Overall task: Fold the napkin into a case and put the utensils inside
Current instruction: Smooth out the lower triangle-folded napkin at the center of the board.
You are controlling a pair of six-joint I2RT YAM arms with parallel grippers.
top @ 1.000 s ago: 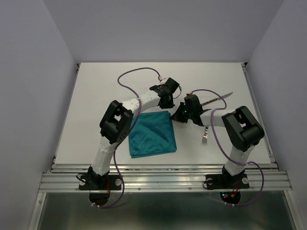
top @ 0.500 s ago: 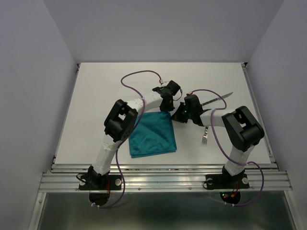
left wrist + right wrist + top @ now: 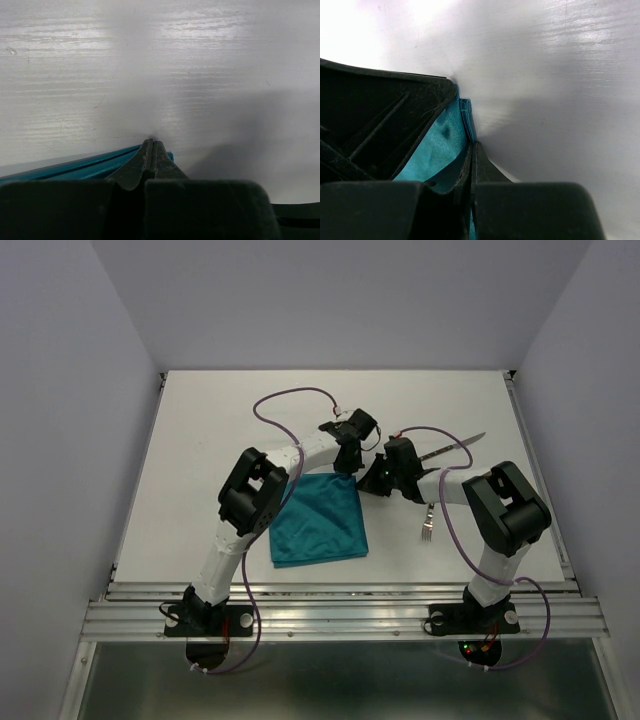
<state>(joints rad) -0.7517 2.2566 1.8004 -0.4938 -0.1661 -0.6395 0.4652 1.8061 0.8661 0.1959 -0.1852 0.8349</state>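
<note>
The teal napkin (image 3: 315, 520) lies folded flat on the white table, a squarish rectangle. My left gripper (image 3: 347, 462) is at the napkin's far right corner. In the left wrist view its jaws (image 3: 151, 145) are shut, with the napkin's edge (image 3: 75, 169) running out to the left of them. My right gripper (image 3: 372, 480) is just right of that same corner, shut (image 3: 472, 147) on the cloth (image 3: 437, 150), which shows between its fingers. The knife (image 3: 455, 447) lies beyond the right arm. The fork (image 3: 428, 523) lies to the right, partly under that arm.
The left gripper's black body (image 3: 380, 125) fills the left of the right wrist view, very close to the right fingers. A purple cable (image 3: 290, 398) loops above the left arm. A metal rail (image 3: 340, 605) borders the table's near edge.
My left gripper's jaws have closed at the napkin's far right corner after the arm moved slightly down. The right arm, napkin, knife and fork have not moved.
</note>
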